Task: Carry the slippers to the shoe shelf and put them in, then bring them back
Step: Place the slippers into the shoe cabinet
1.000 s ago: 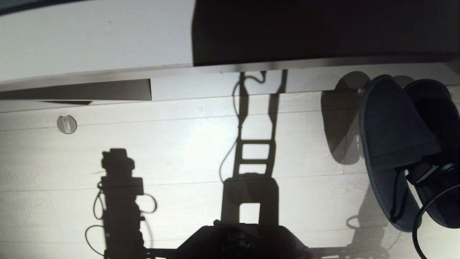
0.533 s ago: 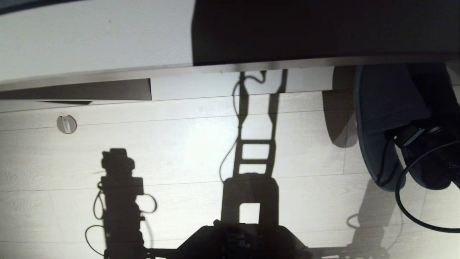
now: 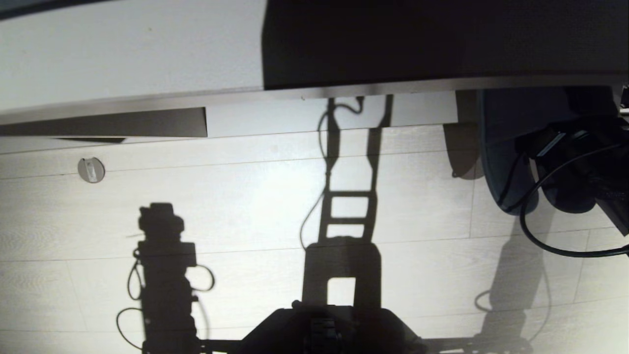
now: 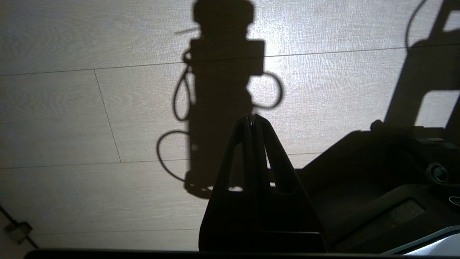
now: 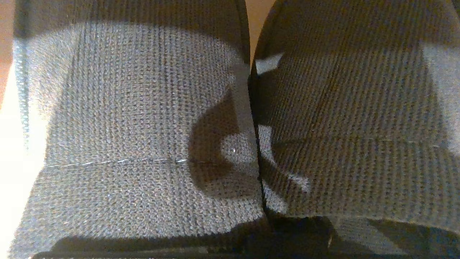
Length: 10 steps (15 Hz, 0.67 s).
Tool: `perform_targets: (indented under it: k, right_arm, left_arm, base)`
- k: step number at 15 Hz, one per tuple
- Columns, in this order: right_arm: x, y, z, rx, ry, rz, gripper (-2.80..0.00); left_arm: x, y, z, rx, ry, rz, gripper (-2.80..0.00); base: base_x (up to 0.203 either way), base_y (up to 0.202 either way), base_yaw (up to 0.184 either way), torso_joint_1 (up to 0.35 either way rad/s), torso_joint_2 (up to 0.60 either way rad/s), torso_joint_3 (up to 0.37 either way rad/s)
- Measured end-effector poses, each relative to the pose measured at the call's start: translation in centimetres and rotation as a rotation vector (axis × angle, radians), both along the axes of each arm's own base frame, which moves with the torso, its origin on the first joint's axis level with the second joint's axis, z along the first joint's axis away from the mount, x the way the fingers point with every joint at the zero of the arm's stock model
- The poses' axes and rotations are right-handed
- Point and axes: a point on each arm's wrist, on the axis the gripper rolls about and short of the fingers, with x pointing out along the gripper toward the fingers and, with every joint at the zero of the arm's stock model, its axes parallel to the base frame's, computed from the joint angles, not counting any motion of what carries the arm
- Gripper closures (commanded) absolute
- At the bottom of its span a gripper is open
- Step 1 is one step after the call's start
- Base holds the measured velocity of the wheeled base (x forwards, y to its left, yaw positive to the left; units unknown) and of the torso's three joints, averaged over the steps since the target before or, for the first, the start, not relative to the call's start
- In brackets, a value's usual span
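Slippers (image 3: 501,162) now sit higher and farther forward in the head view than a second ago, toes pushed under the shelf (image 3: 373,91) edge so only the heel ends show over the floor (image 3: 245,211). Right gripper (image 3: 550,142), clamped between them, has advanced with them toward the shelf, its cable (image 3: 540,236) now looping higher in the view. The slippers' shadow on the floor has shrunk to a sliver beside the shelf.

slippers (image 3: 501,167) side by side, under shelf (image 3: 373,91)
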Motion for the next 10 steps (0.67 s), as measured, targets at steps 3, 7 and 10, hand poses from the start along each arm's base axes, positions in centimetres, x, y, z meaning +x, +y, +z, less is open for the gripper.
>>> perform_targets:
  k: [3, 7, 10]
  right_arm:
    - [1.3, 0.0, 0.8, -0.01, -0.039, -0.005, 0.0]
    - [3.1, 0.0, 1.5, -0.029, -0.085, -0.017, 0.0]
    - [4.3, -0.1, 2.0, -0.037, -0.11, -0.026, 0.0]
  left_arm:
    - [0.0, 0.0, 0.0, 0.0, 0.0, 0.0, 0.0]
    - [0.0, 0.0, 0.0, 0.0, 0.0, -0.001, 0.0]
    - [0.0, 0.0, 0.0, 0.0, 0.0, -0.001, 0.0]
  base:
    - [0.0, 0.0, 0.0, 0.0, 0.0, 0.0]
    - [0.0, 0.0, 0.0, 0.0, 0.0, 0.0]
    - [0.0, 0.0, 0.0, 0.0, 0.0, 0.0]
